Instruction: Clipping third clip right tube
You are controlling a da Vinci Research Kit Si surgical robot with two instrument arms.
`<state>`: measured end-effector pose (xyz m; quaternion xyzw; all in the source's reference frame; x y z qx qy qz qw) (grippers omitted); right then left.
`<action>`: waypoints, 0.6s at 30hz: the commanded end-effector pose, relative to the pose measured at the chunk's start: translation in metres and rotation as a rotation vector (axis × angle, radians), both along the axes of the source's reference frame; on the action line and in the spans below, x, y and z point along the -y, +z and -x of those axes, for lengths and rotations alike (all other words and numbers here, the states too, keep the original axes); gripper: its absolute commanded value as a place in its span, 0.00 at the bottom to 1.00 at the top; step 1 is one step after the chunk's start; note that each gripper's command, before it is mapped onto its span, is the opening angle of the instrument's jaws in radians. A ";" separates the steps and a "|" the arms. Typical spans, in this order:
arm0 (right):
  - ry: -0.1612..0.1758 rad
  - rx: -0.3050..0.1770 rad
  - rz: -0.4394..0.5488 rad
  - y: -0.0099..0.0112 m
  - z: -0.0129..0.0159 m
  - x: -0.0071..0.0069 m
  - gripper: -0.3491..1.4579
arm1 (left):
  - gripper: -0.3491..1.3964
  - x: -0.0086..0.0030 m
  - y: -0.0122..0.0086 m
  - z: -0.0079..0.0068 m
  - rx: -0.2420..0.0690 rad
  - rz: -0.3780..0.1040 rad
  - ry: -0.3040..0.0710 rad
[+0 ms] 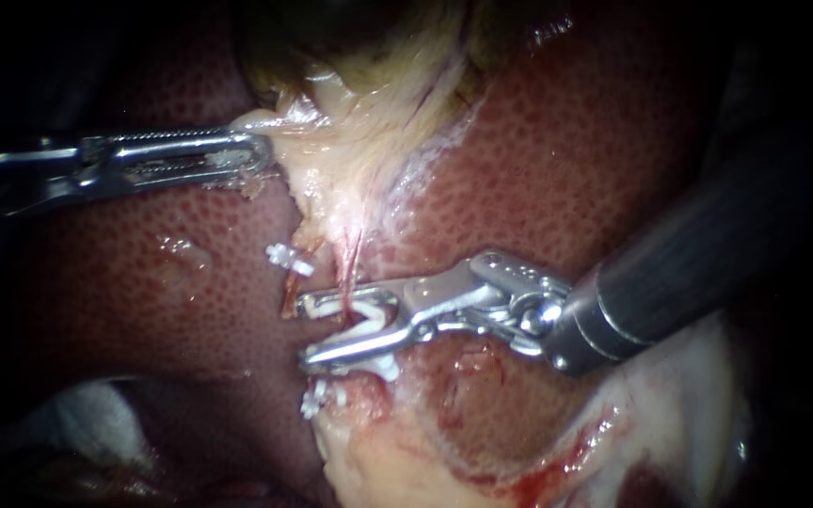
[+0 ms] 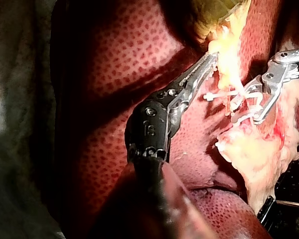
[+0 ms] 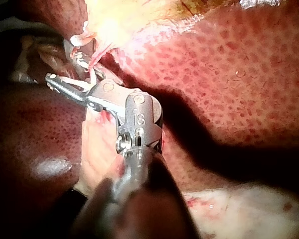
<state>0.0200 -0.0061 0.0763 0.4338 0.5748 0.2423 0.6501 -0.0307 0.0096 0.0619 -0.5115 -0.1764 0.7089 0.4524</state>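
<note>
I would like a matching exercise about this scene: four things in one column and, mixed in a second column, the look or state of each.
Things:
1. left instrument
2. right instrument
3. liver
4. tube

Look or state:
A. red and speckled
B. jaws open, holding an open white clip
C. thin and reddish, passing between the right instrument's jaws
D. jaws shut on pale tissue

Pairs: 1-D, 2-B, 3-A, 4-C
</note>
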 end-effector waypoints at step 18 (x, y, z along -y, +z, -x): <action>0.055 0.056 -0.070 0.0002 0.0021 -0.0003 0.00 | 0.00 0.0000 0.0000 0.0001 0.000 0.000 0.000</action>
